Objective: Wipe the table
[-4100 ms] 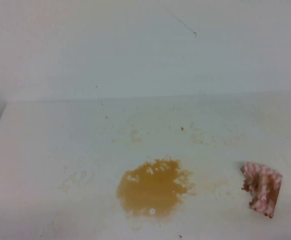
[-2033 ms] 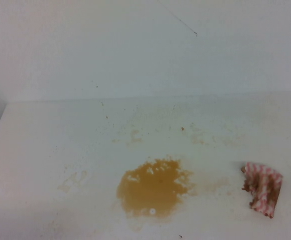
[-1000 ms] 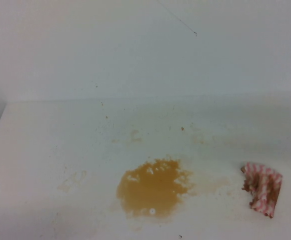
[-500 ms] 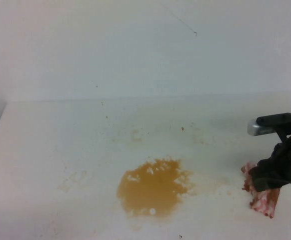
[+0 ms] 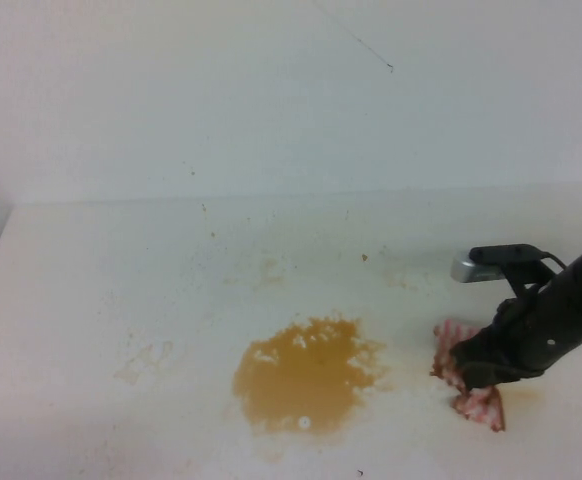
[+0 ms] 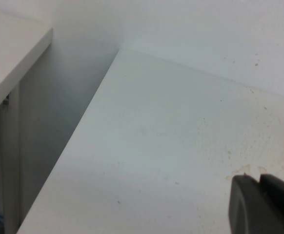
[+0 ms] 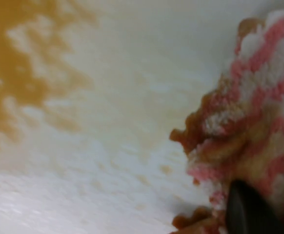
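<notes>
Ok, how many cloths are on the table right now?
1. The striped cloth lies right of the brown spill, gripped by the right hand. The left hand, shut, hovers over the table near its left edge, holding nothing. None seems hidden.

Pink-and-white striped cloth (image 5: pixel 479 405), brown-stained, crumpled, lies on the white bench (image 5: pixel 121 280) at 3 o'clock of an orange-brown spill (image 5: pixel 306 380).

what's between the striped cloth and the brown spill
Bare table, faintly stained, in high and right wrist views. Right claw grips the striped cloth; left claw hovers over the table's left side.
</notes>
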Controlling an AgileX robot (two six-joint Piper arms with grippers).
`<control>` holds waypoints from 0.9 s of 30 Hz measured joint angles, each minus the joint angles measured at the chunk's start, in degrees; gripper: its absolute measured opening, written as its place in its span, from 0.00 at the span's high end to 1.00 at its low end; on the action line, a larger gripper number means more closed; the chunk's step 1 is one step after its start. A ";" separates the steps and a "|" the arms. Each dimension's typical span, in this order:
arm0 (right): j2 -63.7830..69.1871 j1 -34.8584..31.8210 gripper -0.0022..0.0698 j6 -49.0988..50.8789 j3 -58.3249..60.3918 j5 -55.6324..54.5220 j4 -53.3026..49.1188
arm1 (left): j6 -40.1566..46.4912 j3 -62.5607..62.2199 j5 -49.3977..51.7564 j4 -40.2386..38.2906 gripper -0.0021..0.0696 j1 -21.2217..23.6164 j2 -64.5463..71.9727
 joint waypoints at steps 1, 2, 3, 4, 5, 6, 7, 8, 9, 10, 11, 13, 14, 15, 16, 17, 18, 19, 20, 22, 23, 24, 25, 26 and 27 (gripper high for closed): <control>0.39 1.06 0.90 -0.42 -0.49 -0.13 0.74 | 0.00 0.00 0.00 0.00 0.98 0.00 0.00; 1.01 2.22 0.90 -0.70 -1.28 -0.35 1.46 | 0.00 0.00 0.00 0.00 0.98 0.00 0.00; 1.76 3.48 0.90 -0.83 -2.30 -0.33 1.88 | 0.00 0.00 0.00 0.00 0.98 0.00 0.00; 2.40 4.53 0.90 -0.83 -3.27 -0.33 2.17 | 0.00 0.00 0.00 0.00 0.98 0.00 0.00; 3.28 5.89 0.90 -0.71 -4.60 -0.33 2.41 | 0.00 0.00 0.00 0.00 0.98 0.00 0.00; 4.25 7.27 0.90 -0.62 -6.06 -0.33 2.73 | 0.00 0.00 0.00 0.00 0.98 0.00 0.00; 5.29 8.38 0.90 -0.35 -7.61 -0.33 3.03 | 0.00 0.00 0.00 0.00 0.98 0.00 0.00; 6.38 9.75 0.90 0.11 -9.27 -0.33 3.30 | 0.00 0.00 0.00 0.00 0.98 0.00 0.00; 7.49 11.09 0.90 0.88 -11.01 -0.10 3.45 | 0.00 0.00 0.00 0.00 0.98 0.00 0.00; 8.39 12.33 0.90 1.36 -12.44 0.06 3.57 | 0.00 0.00 0.00 0.00 0.98 0.00 0.00; 9.54 13.48 0.90 1.96 -14.25 0.31 3.83 | 0.00 0.00 0.00 0.00 0.98 0.00 0.00; 11.59 15.29 0.90 3.02 -17.52 1.37 4.10 | 0.00 0.00 0.00 0.00 0.98 0.00 0.00; 12.65 16.16 0.90 3.59 -19.27 1.89 4.26 | 0.00 0.00 0.00 0.00 0.98 0.00 0.00; 13.60 16.98 0.90 4.07 -20.87 2.42 4.37 | 0.00 0.00 0.00 0.00 0.98 0.00 0.00; 14.44 17.57 0.90 4.64 -22.30 2.72 4.50 | 0.00 0.00 0.00 0.00 0.98 0.00 0.00; 15.11 18.25 0.90 5.14 -23.56 3.16 4.59 | 0.00 0.00 0.00 0.00 0.98 0.00 0.00; 15.63 18.85 0.90 5.52 -24.64 3.41 4.59 | 0.00 0.00 0.00 0.00 0.98 0.00 0.00; 15.98 19.20 0.90 5.78 -25.35 3.65 4.59 | 0.00 0.00 0.00 0.00 0.98 0.00 0.00; 16.24 19.73 0.90 6.33 -26.15 3.76 4.59 | 0.00 0.00 0.00 0.00 0.98 0.00 0.00; 16.65 20.20 0.90 7.58 -27.54 4.78 3.88 | 0.00 0.00 0.00 0.00 0.98 0.00 0.00; 16.78 20.34 0.90 8.42 -28.39 5.53 3.08 | 0.00 0.00 0.00 0.00 0.98 0.00 0.00; 16.88 20.34 0.90 9.17 -29.17 6.29 2.25 | 0.00 0.00 0.00 0.00 0.98 0.00 0.00; 17.01 20.48 0.90 9.67 -29.95 6.92 1.27 | 0.00 0.00 0.00 0.00 0.98 0.00 0.00; 17.01 20.73 0.90 10.16 -30.65 7.27 0.11 | 0.00 0.00 0.00 0.00 0.98 0.00 0.00; 17.01 20.98 0.90 10.47 -31.20 7.67 -1.14 | 0.00 0.00 0.00 0.00 0.98 0.00 0.00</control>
